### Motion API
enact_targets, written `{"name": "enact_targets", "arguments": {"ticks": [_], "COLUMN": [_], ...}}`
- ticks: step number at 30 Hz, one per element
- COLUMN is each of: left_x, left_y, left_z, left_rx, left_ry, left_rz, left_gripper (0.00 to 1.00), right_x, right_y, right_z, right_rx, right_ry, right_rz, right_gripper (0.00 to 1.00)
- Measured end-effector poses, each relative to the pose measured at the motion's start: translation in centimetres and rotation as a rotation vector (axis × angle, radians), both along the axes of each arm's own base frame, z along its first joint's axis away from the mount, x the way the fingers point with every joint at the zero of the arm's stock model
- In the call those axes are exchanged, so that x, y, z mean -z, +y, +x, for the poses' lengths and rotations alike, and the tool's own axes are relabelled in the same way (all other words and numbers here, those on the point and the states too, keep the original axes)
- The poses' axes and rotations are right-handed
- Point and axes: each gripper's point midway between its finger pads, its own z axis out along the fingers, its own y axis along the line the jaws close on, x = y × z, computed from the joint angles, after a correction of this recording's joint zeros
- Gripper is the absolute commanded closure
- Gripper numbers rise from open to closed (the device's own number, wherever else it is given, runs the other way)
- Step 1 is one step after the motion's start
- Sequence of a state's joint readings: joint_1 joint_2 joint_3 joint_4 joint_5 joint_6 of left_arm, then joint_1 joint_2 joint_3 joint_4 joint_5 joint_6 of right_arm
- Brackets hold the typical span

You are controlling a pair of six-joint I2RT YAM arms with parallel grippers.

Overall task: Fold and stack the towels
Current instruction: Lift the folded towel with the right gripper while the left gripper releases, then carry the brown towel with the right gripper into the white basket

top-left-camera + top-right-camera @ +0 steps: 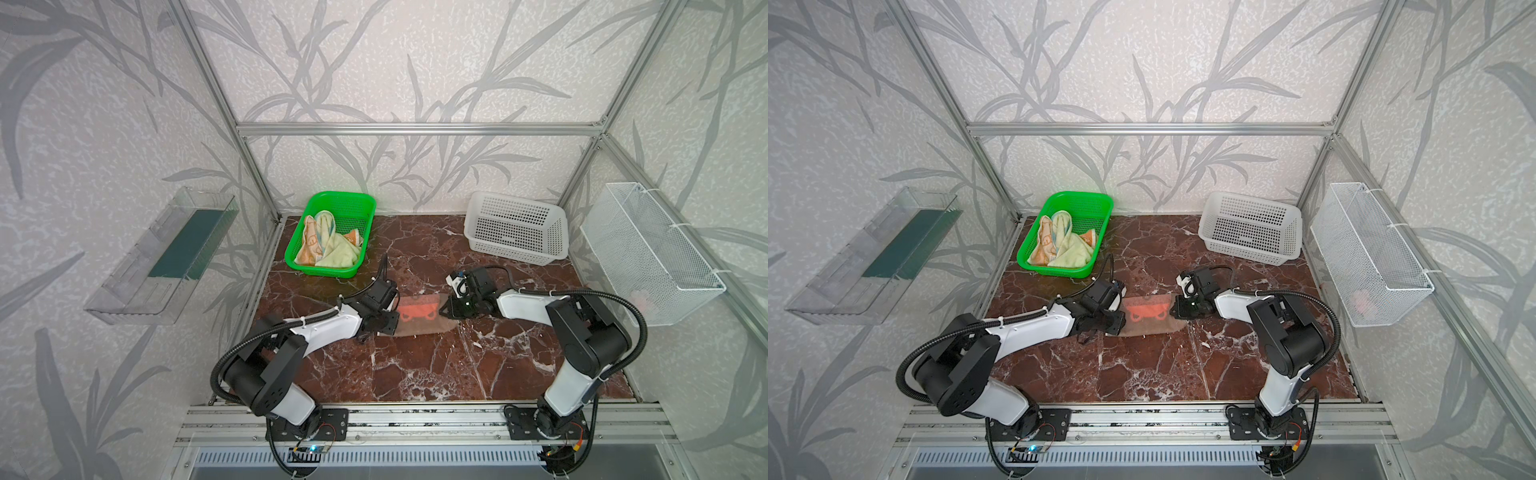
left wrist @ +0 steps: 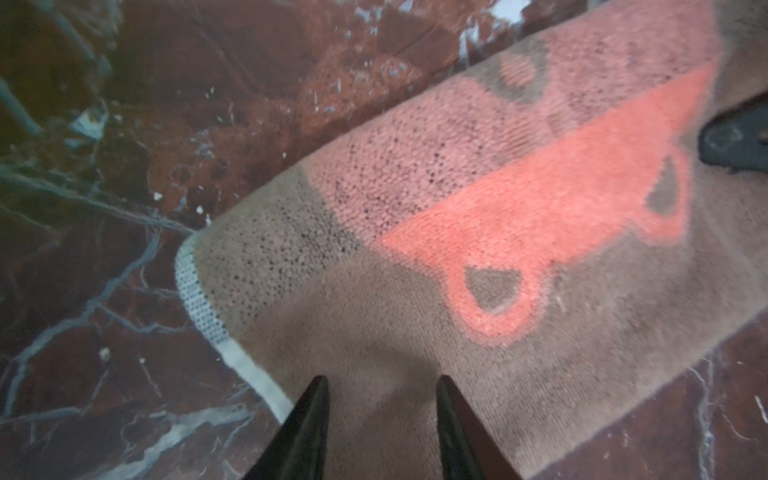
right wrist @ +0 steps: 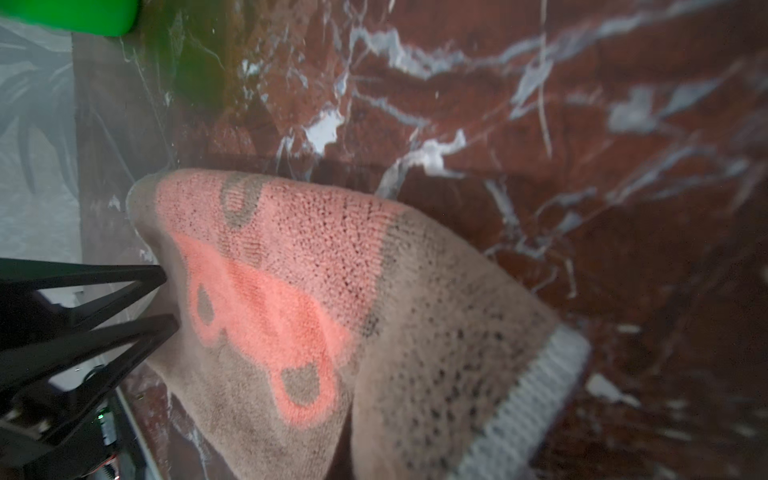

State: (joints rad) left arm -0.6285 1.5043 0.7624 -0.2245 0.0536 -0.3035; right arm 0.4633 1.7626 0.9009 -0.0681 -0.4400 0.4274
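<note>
The brown-and-salmon bear towel [image 1: 417, 316] [image 1: 1148, 314] lies folded into a band mid-table, between both grippers. My left gripper [image 1: 392, 322] [image 2: 381, 386] is over its left end. Its fingertips [image 2: 320, 384] stand apart with flat cloth under the gap, so it is open. My right gripper [image 1: 445, 311] [image 1: 1174, 309] is at the right end, shut on the towel. The cloth [image 3: 332, 291] rises toward that wrist camera. The pale yellow towel [image 1: 338, 254] and the orange-cream towel [image 1: 309, 245] lie crumpled in the green basket [image 1: 324, 272].
A white perforated basket [image 1: 515, 226] stands at the back right of the marble table. A wire basket [image 1: 652, 253] hangs on the right wall and a clear tray [image 1: 162, 253] on the left wall. Aluminium frame posts edge the table.
</note>
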Motion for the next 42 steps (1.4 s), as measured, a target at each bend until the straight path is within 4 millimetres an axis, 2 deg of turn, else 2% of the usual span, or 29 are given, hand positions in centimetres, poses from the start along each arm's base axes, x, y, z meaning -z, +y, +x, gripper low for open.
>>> {"name": "enact_targets", "arguments": {"ticks": [3, 5, 6, 7, 12, 19, 25, 32, 37, 42], "left_x": [-1.6, -2.4, -2.8, -3.1, -3.4, -3.1, -3.8, -4.1, -4.0, -4.0], "left_y": [-0.4, -0.6, -0.7, -0.7, -0.6, 0.1, 0.2, 0.3, 0.3, 0.3], "left_z": [0.5, 0.8, 0.9, 1.0, 1.0, 0.9, 1.2, 1.2, 1.1, 1.1], "left_rx": [0.002, 0.003, 0.004, 0.006, -0.001, -0.026, -0.035, -0.041, -0.042, -0.042], "left_ry": [-0.048, -0.075, -0.087, -0.098, -0.123, -0.133, -0.157, -0.197, -0.197, -0.198], "left_rz": [-0.035, -0.051, -0.059, -0.066, -0.084, -0.063, -0.07, -0.099, -0.099, -0.099], "left_gripper": [0.45, 0.4, 0.18, 0.08, 0.02, 0.01, 0.01, 0.01, 0.01, 0.01], "right_x": [-1.8, -3.2, -3.8, -4.4, -5.9, -6.3, -8.4, -11.6, -12.6, -13.6], "right_y": [0.1, 0.3, 0.5, 0.6, 0.6, -1.4, -3.3, -4.7, -5.4, -6.0], "right_z": [2.0, 3.5, 4.3, 5.1, 8.8, 14.8, 19.0, 23.1, 25.8, 27.3], "right_rx": [-0.02, -0.032, -0.039, -0.047, -0.069, -0.043, -0.002, 0.043, 0.072, 0.088], "right_ry": [-0.054, -0.092, -0.11, -0.129, -0.172, -0.178, -0.217, -0.303, -0.332, -0.345], "right_rz": [-0.055, -0.08, -0.092, -0.106, -0.153, -0.204, -0.217, -0.204, -0.198, -0.195], "right_gripper": [1.0, 1.0, 1.0, 1.0, 1.0, 1.0, 1.0, 1.0, 1.0, 1.0]}}
